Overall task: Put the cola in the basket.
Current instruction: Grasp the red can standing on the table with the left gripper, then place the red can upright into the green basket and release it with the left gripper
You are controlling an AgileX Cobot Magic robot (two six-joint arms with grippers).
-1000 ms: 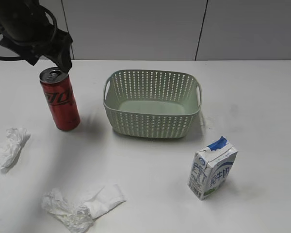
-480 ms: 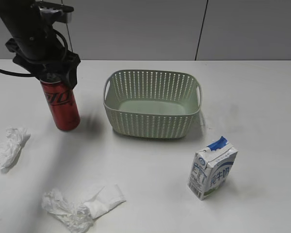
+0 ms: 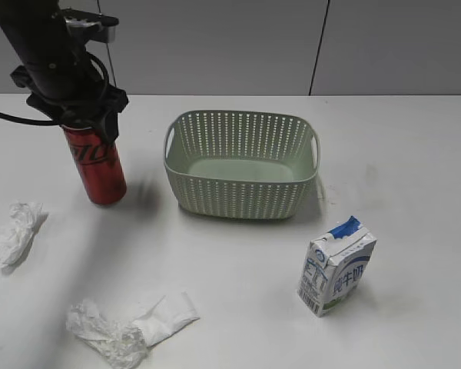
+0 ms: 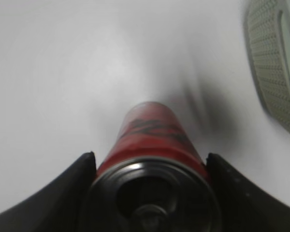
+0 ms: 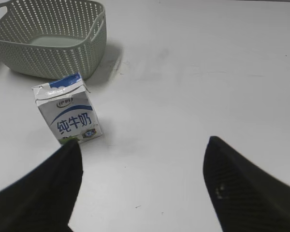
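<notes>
The cola [image 3: 100, 169], a tall slim red can, stands upright on the white table left of the pale green basket [image 3: 238, 196]. My left gripper [image 3: 88, 129] has come down over the can's top, which it hides in the exterior view. In the left wrist view its two black fingers [image 4: 151, 164] sit against both sides of the cola [image 4: 152, 130] just below the silver rim. The basket's corner [image 4: 273, 72] shows at the upper right there. My right gripper [image 5: 142, 159] is open and empty above bare table; the basket [image 5: 48, 53] is at the upper left.
A white-and-blue milk carton [image 3: 336, 265] stands front right of the basket, also in the right wrist view [image 5: 67, 113]. Crumpled white tissues lie at the left [image 3: 19, 231] and front left [image 3: 131, 323]. A grey wall runs behind the table.
My left gripper came from behind and above the can down over its top, and its fingers now flank the can. The can, basket and carton have not moved.
</notes>
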